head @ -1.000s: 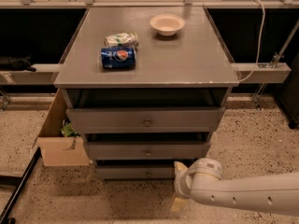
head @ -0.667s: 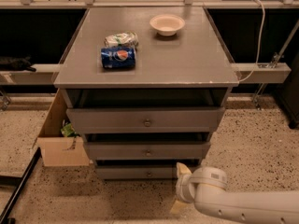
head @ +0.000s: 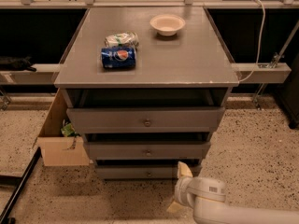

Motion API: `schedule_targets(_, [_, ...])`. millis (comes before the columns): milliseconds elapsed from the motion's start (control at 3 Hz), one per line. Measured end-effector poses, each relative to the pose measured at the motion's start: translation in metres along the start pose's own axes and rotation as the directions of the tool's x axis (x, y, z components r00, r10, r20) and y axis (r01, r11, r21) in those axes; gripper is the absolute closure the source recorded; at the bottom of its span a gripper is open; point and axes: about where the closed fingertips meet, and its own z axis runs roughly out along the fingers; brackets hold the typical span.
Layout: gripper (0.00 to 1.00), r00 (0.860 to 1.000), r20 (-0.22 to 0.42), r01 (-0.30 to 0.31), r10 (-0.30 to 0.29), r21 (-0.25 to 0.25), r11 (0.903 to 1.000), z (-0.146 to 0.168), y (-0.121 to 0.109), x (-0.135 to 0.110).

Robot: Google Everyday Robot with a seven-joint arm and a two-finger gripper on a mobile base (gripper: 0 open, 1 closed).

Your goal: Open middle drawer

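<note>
Middle drawer (head: 121, 151), one knob (head: 147, 152); gripper (head: 179, 188) below right.

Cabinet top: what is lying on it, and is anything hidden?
A blue can, a crumpled packet behind it and a white bowl. The can covers the packet's near edge. The hand is low, in front of the bottom drawer.
</note>
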Motion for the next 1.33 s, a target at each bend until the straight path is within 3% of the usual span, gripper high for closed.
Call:
schedule_targets(333, [0.00, 1.000, 0.000, 0.000, 0.000, 0.000, 1.0000, 0.000, 0.000, 0.000])
schedule_targets(667, [0.00, 0.999, -0.018, -0.043, 0.045, 0.077, 0.9961, -0.008, 0.003, 0.009])
schedule_targets(1333, [0.00, 0.996, -0.060, -0.051, 0.066, 0.233, 0.9710, 0.011, -0.044, -0.022])
